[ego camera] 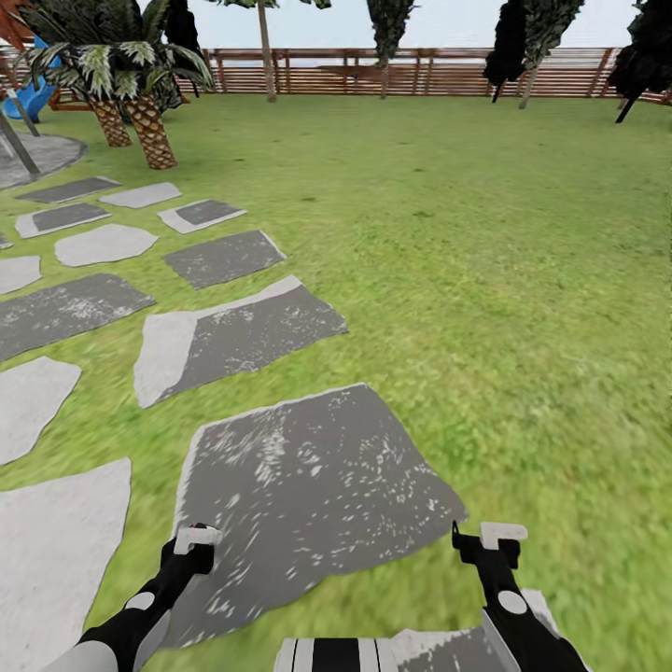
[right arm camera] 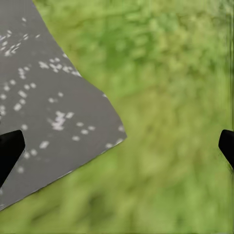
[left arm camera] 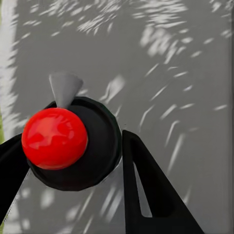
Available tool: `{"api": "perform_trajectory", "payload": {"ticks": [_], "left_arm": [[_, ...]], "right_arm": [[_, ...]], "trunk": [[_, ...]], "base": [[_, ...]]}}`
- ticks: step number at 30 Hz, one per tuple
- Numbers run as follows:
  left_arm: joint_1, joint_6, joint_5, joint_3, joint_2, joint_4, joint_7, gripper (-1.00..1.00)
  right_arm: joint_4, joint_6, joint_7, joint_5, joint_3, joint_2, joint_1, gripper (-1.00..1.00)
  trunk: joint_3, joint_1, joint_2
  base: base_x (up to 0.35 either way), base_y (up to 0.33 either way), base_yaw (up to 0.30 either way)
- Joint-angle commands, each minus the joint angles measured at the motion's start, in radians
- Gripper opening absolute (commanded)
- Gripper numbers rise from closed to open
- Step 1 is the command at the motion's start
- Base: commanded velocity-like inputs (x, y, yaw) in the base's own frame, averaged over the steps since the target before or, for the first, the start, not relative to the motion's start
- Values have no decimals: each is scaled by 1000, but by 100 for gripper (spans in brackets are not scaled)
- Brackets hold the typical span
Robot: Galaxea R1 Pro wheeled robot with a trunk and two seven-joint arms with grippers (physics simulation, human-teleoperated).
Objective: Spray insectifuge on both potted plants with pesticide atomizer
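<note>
No writing or label could be read on anything. In the head view the garden was mostly open lawn, with 2 black arms reaching in from below: the left gripper hung over a dark stepping stone, and the right gripper sat at that stone's edge, over the grass. About 12 grey stepping stones ran off past the left arm toward a round paved patio. 2 palms with scaly brown trunks stood near it, with something blue behind them. A brown slatted fence closed the far side, with several dark trees along it.

The left wrist view gave what the head view could not: the pesticide atomizer, seen from above, a round black body with a glossy red ball on top and a grey cone nozzle, was pinched between the left gripper's 2 black fingers, above the grey stone. The right wrist view had only 2 fingertips at opposite edges, spread wide and holding nothing, over the stone's corner and grass.
</note>
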Motion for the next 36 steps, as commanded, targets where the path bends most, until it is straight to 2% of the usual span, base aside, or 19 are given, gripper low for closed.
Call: {"api": "perform_trajectory", "payload": {"ticks": [1, 10, 36], "left_arm": [[0, -3, -10, 8, 0, 1, -4, -100], [-1, -4, -9, 8, 0, 1, -4, -100], [-1, -4, -6, 8, -2, 1, -4, -100]], "right_arm": [[4, -10, -3, 3, 0, -1, 0, 100], [22, -72, -3, 0, -1, -5, 0, 100], [46, -76, -3, -1, -1, -2, 0, 100]], "trunk": [[5, -1, 0], [54, -5, 2], [195, -16, 8]], "base": [[0, 0, -4], [0, 0, -1], [0, 0, -32]]}}
